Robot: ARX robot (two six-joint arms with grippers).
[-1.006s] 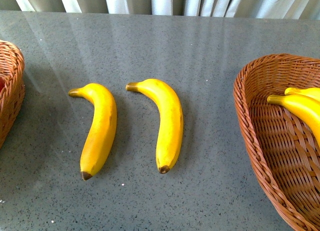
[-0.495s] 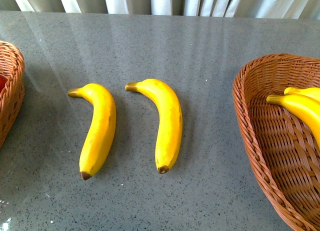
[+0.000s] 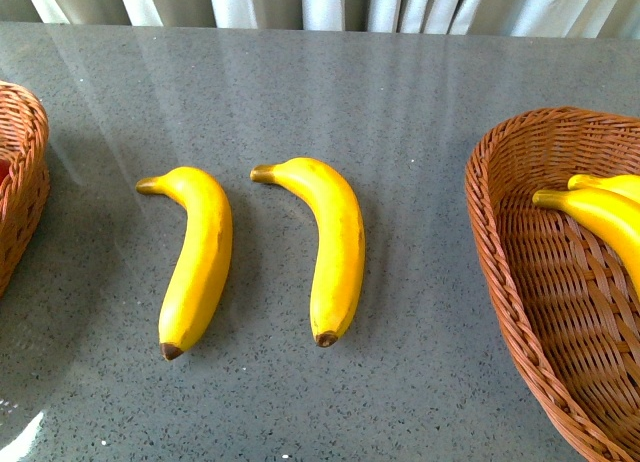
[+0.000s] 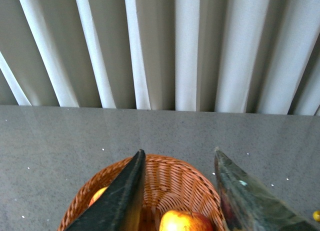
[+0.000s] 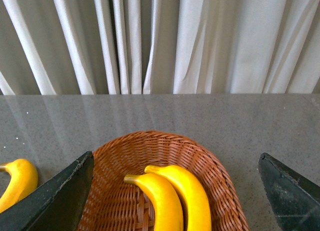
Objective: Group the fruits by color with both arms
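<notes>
Yellow bananas (image 3: 197, 260) sit unmoved on the bench (image 3: 420, 92); left gripper (image 4: 178, 151) and right gripper (image 5: 176, 154) hang spread, empty: both bananas need sorting.

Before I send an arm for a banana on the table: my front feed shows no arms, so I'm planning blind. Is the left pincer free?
Observer: Yes. The left pincer is open with nothing between its tips, above a wicker basket holding a red apple.
Operator: And the right one?
Observer: The right pincer is wide open too, above a second basket holding two bananas.
</notes>
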